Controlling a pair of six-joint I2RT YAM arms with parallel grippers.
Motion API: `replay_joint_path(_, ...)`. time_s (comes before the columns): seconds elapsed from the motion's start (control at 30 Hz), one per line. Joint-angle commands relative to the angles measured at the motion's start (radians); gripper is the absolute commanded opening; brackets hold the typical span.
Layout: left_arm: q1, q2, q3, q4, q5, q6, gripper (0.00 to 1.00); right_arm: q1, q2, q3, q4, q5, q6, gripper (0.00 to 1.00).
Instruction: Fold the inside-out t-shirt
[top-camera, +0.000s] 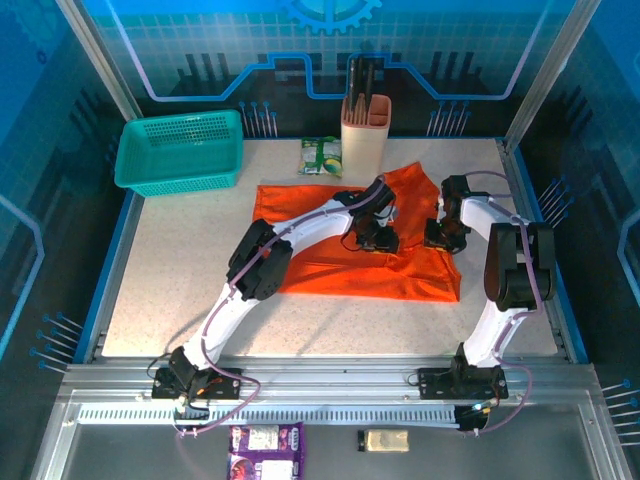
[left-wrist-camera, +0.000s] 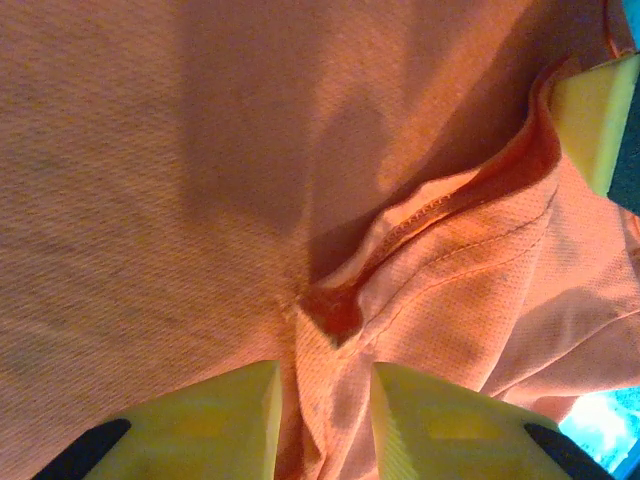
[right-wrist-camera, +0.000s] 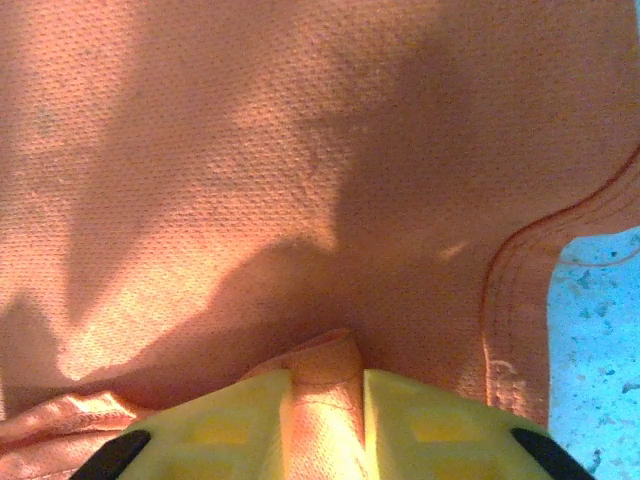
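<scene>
Currently the orange t-shirt (top-camera: 400, 278) lies spread on the desk (top-camera: 180, 280), right of centre. The left tool (left-wrist-camera: 322, 405) is narrowed on a seam fold; the right tool (right-wrist-camera: 326, 395) pinches a ridge of cloth beside the hem. Recommended: raise both together, level and low, keeping the cloth taut between them so the fold lands straight.

The t-shirt (top-camera: 400, 275) is plain bright orange with a finely dotted weave. At ten o'clock, the mesh basket (top-camera: 178, 176) is teal; the table (top-camera: 180, 270) is speckled beige.
</scene>
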Motion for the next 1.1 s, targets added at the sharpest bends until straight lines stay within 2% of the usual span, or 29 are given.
replay_joint_path(0.0,-0.013,0.026,0.055,-0.025,0.056,0.005,0.29,0.011,-0.003,0.026,-0.02,-0.012,-0.012,0.22)
replay_joint_path(0.2,-0.016,0.037,0.056,-0.019,0.031,0.001,0.23,0.014,-0.028,0.027,-0.035,-0.003,-0.009,0.13)
replay_joint_path(0.47,-0.017,-0.006,0.032,-0.01,-0.041,0.009,0.0,0.03,-0.088,0.041,-0.079,0.025,-0.003,0.02)
replay_joint_path(0.67,-0.014,-0.092,-0.048,0.044,-0.105,0.004,0.0,0.036,-0.136,0.047,-0.102,0.04,0.002,0.0)
replay_joint_path(1.07,-0.01,-0.13,-0.095,0.076,-0.187,-0.017,0.0,0.038,-0.109,0.096,-0.095,0.07,-0.016,0.0)
